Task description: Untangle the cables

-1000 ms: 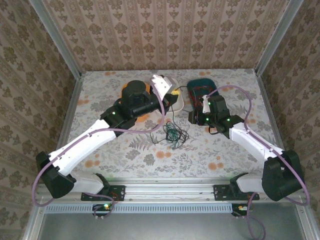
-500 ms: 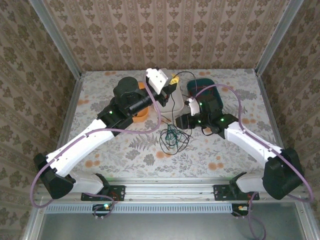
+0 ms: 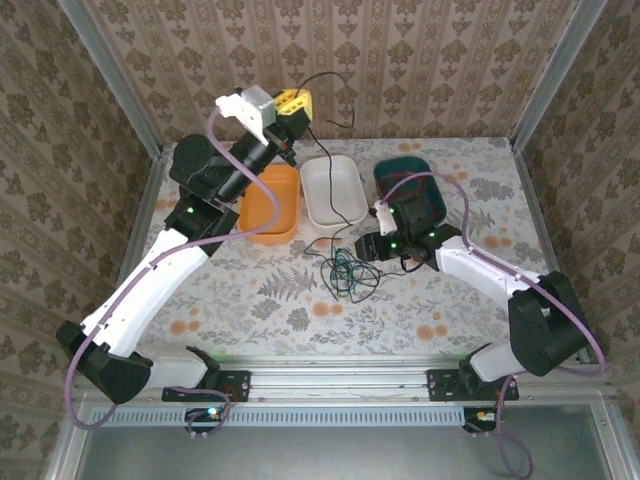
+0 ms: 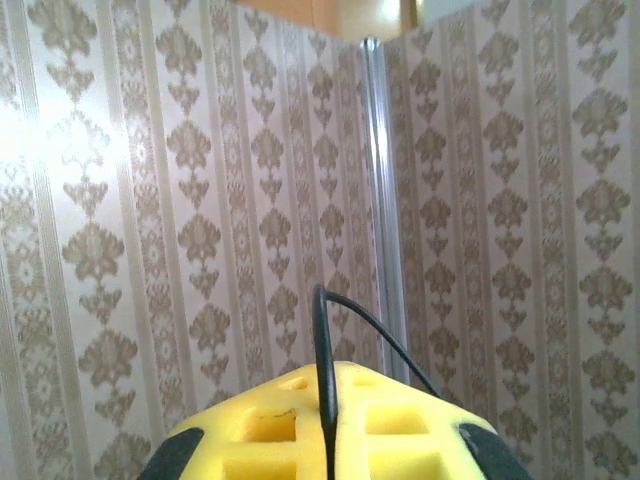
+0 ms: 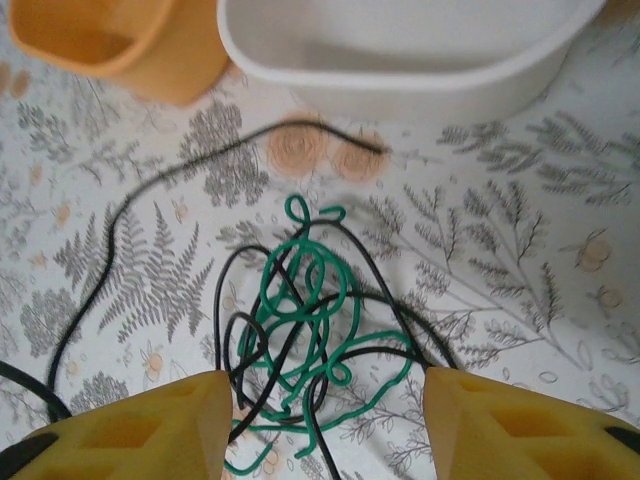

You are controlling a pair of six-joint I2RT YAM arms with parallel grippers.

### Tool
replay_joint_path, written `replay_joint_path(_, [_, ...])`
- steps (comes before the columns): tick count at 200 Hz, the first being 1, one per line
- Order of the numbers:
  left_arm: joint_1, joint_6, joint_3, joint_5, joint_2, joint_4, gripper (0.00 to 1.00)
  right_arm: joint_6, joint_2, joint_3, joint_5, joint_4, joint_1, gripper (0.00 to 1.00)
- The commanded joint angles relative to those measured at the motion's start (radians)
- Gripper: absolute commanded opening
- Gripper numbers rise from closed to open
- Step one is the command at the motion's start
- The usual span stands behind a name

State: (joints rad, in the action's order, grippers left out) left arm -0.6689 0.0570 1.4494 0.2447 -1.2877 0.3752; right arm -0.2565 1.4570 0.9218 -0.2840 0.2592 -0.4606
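A tangle of thin green and black cables (image 3: 345,272) lies on the flowered table in front of the white bin. My left gripper (image 3: 293,102) is raised high against the back wall, shut on one black cable (image 3: 330,80) that arcs free to its right. In the left wrist view the yellow pads (image 4: 260,430) press together on this black cable (image 4: 322,330). My right gripper (image 3: 366,248) hovers low at the tangle's right side. Its yellow fingers (image 5: 150,425) stand apart, with the green and black loops (image 5: 310,320) on the table between and beyond them.
Three bins stand in a row at the back: orange (image 3: 272,205), white (image 3: 335,190) and teal (image 3: 410,178). A loose black cable (image 5: 130,225) trails left from the tangle toward the orange bin (image 5: 100,40). The white bin (image 5: 400,50) is just beyond the tangle.
My left arm has swung up and back to the left, carrying the black cable from over the white bin to high by the wall. My right gripper has slid left to the tangle.
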Motion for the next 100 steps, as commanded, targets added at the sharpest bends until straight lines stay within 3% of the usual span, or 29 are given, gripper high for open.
replay_joint_path(1, [0.016, 0.032, 0.058, 0.031, 0.018, 0.076, 0.00, 0.026, 0.019, 0.044, -0.030, 0.031, -0.016, 0.55])
replay_joint_path(51, [0.073, -0.004, 0.141, -0.202, -0.025, 0.050, 0.00, -0.006, -0.030, 0.003, 0.045, -0.038, -0.013, 0.56])
replay_joint_path(74, [0.105, 0.044, 0.168, -0.173, -0.046, 0.040, 0.00, 0.017, -0.026, 0.013, -0.067, -0.058, -0.024, 0.56])
replay_joint_path(100, [0.104, 0.080, 0.164, -0.107, -0.062, 0.043, 0.00, 0.067, 0.043, 0.084, -0.080, -0.001, -0.066, 0.56])
